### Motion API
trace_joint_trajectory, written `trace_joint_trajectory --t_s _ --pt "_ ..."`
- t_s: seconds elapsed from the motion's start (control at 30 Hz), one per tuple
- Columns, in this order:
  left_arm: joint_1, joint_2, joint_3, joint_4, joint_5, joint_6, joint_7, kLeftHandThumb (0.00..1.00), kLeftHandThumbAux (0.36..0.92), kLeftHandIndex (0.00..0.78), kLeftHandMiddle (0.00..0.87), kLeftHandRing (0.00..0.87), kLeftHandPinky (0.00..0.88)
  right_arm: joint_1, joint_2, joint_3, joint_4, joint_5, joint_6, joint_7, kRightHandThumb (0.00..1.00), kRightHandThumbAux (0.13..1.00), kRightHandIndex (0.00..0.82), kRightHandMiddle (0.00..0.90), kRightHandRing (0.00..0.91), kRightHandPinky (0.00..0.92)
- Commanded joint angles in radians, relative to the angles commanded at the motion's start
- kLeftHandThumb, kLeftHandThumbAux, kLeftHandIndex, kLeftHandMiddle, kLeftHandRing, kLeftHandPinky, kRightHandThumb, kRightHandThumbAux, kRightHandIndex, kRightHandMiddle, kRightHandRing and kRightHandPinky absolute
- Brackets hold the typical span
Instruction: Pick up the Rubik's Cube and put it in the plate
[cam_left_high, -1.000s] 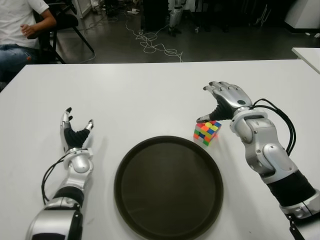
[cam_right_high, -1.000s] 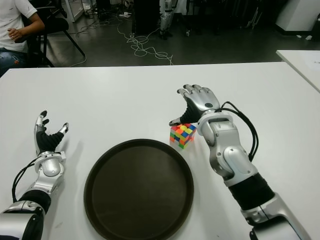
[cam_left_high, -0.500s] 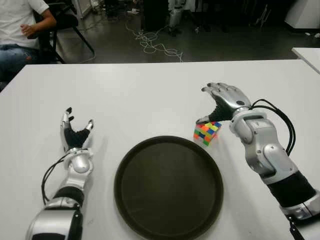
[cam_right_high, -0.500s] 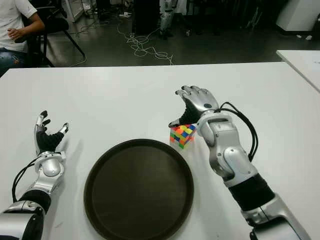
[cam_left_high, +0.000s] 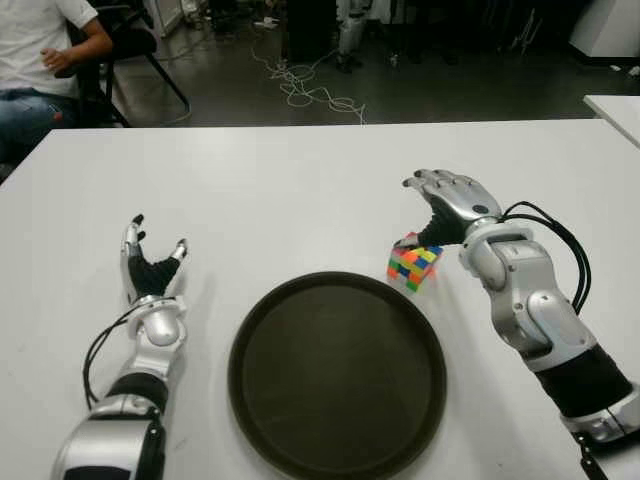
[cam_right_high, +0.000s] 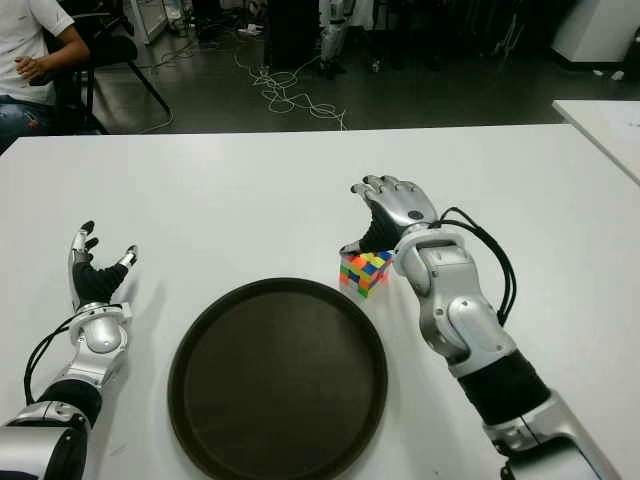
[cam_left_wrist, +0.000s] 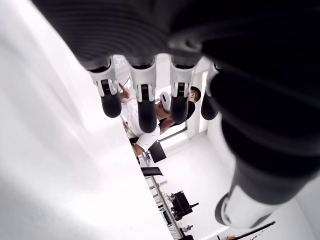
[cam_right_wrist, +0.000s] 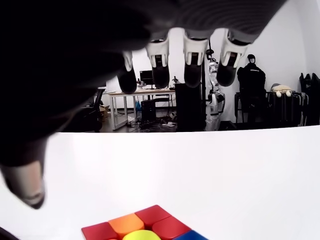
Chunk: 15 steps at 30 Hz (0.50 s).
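While the right hand (cam_left_high: 447, 203) hovers over the cube (cam_left_high: 413, 265), its fingers (cam_right_wrist: 192, 59) are spread and extended past the cube's far side and the thumb hangs near the cube's top edge, so nothing is gripped; the wrist view shows the cube's top face low under the palm with bare table beyond it. The cube sits on the table (cam_left_high: 300, 190), just beside the plate (cam_left_high: 337, 373), off the plate's far right rim, and appears tilted, though whether the thumb touches it cannot be told.

By my reading, the step in hand is the reach and pre-grasp: the pick has not begun and the plate holds nothing. The next move calls for lowering the palm so that fingers and thumb bracket opposite faces, then closing firmly before lifting. Carrying it to the plate should be short, since the rim is so close.

Left of the plate, well apart from it, the left hand (cam_left_high: 150, 270) shows with fingers spread, holding nothing.
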Motion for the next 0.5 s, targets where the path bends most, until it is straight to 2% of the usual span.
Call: trace_joint_trajectory --t_s 0.1,0.2,0.5 --pt "-0.001 0.001 0.0 0.003 0.0 0.003 -0.001 0.0 0.783 0.082 0.094 0.087 0.063 0.0 0.004 -0.003 0.014 0.008 0.0 -0.015 0.093 0.56 0.0 0.0 0.0 0.001" --pt "-0.001 0.001 0.0 0.004 0.0 0.005 -0.001 0.0 0.777 0.078 0.085 0.08 0.06 0.0 0.007 -0.006 0.018 0.015 0.006 -0.017 0.04 0.557 0.0 0.0 0.0 0.0" --pt "-0.003 0.007 -0.006 0.008 0.01 0.011 0.008 0.0 0.784 0.08 0.092 0.09 0.066 0.007 0.024 -0.05 0.015 0.104 0.024 0.005 0.001 0.499 0.0 0.0 0.0 0.0"
